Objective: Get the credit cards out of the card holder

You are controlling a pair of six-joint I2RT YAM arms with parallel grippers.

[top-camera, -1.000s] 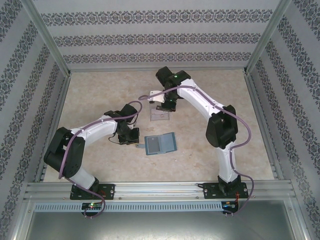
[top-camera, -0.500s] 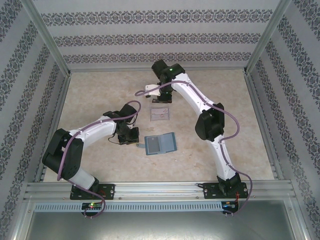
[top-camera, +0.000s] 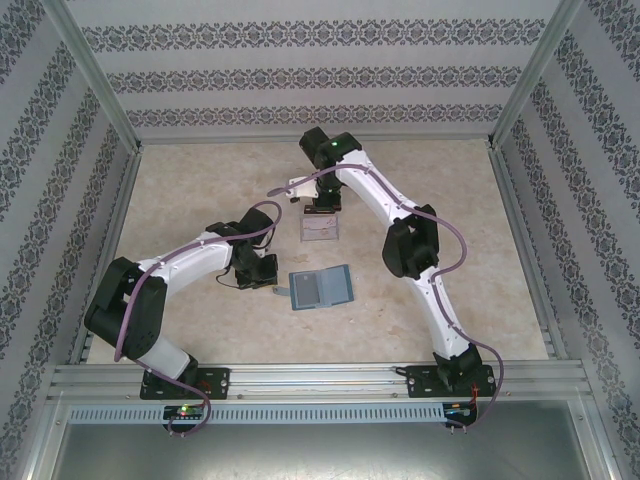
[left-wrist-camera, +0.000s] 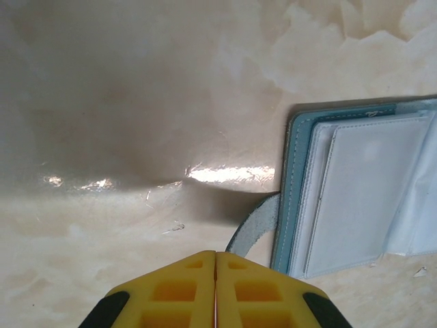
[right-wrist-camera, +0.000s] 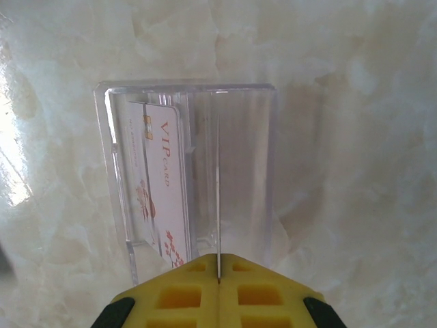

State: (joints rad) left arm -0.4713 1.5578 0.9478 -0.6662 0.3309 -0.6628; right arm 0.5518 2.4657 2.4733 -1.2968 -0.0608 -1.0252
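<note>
Open card holder (top-camera: 320, 288) lies at frame centre, the left gripper (left-wrist-camera: 216, 263) beside it with jaws pressed together, while the right gripper (right-wrist-camera: 217, 268), jaws pinching a credit card (right-wrist-camera: 217, 191) edge-on above the clear tray (right-wrist-camera: 184, 86), should lower it straight.

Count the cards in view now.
2. One VIP card lies in the left compartment of the clear tray. A second card, seen edge-on, is pinched in the right gripper over the tray. Pockets of the card holder may hide more.
</note>
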